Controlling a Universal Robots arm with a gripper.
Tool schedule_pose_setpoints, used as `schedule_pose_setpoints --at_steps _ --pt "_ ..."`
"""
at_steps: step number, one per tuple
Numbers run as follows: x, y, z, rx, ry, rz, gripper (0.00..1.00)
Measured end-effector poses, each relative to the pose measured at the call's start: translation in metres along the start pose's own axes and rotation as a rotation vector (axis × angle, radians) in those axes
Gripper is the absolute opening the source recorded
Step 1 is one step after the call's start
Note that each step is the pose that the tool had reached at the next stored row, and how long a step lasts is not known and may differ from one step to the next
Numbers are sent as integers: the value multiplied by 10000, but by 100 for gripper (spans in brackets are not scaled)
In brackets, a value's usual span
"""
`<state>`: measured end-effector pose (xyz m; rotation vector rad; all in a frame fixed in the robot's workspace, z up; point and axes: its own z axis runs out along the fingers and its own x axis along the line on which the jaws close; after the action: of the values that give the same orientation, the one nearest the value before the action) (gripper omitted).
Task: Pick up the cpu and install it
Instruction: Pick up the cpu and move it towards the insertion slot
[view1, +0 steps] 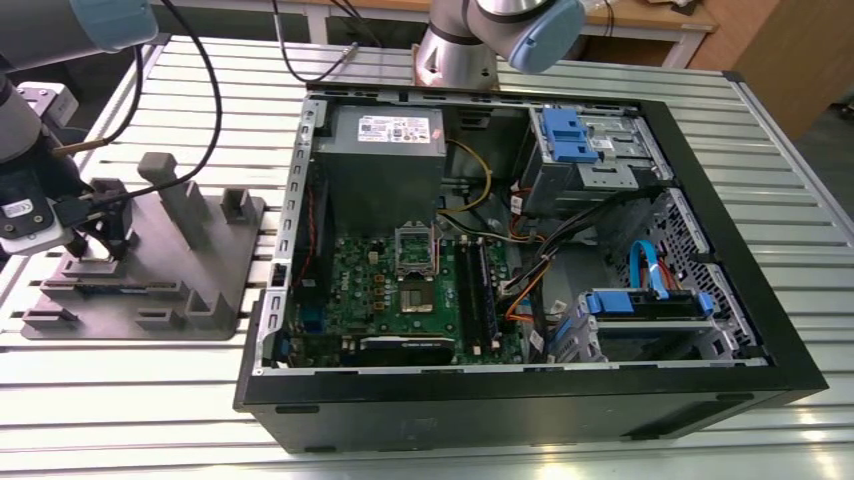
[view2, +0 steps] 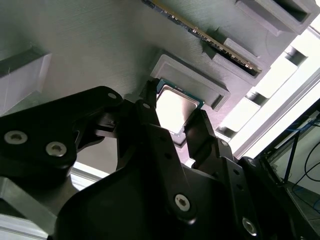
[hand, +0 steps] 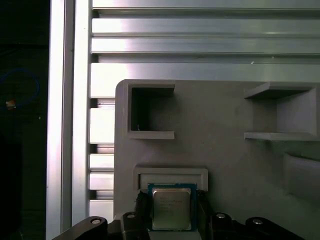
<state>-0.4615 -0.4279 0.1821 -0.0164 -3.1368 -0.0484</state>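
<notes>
The cpu (hand: 171, 209) is a small square chip with a silvery top and pale rim, sitting at a shallow pocket of the grey fixture plate (hand: 215, 145). In both wrist views my gripper (view2: 176, 116) has a black finger pressed against each of two opposite edges of the cpu (view2: 175, 106), shut on it. I cannot tell whether the chip is lifted off the pocket floor. In the exterior view my gripper (view1: 94, 245) is down over the fixture plate (view1: 160, 295) at that view's left, well away from the green motherboard (view1: 400, 290) inside the open computer case (view1: 747, 300).
On the motherboard a metal socket frame (view1: 416, 243) stands upright above the open socket (view1: 416, 297). Cables, drive cages with blue brackets (view1: 567, 135) and a power supply (view1: 387, 130) crowd the case. Upright posts (view1: 167, 185) rise from the fixture plate. Everything rests on a slotted aluminium table (view1: 134, 400).
</notes>
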Motion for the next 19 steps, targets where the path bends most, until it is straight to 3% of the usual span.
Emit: schedule_pose_setpoints --at_steps 8,16,19 --pt "-3 0 -3 0 -1 0 47" --pt "-2 3 -76 0 0 1 47" --pt "-2 3 -77 -1 -2 0 47"
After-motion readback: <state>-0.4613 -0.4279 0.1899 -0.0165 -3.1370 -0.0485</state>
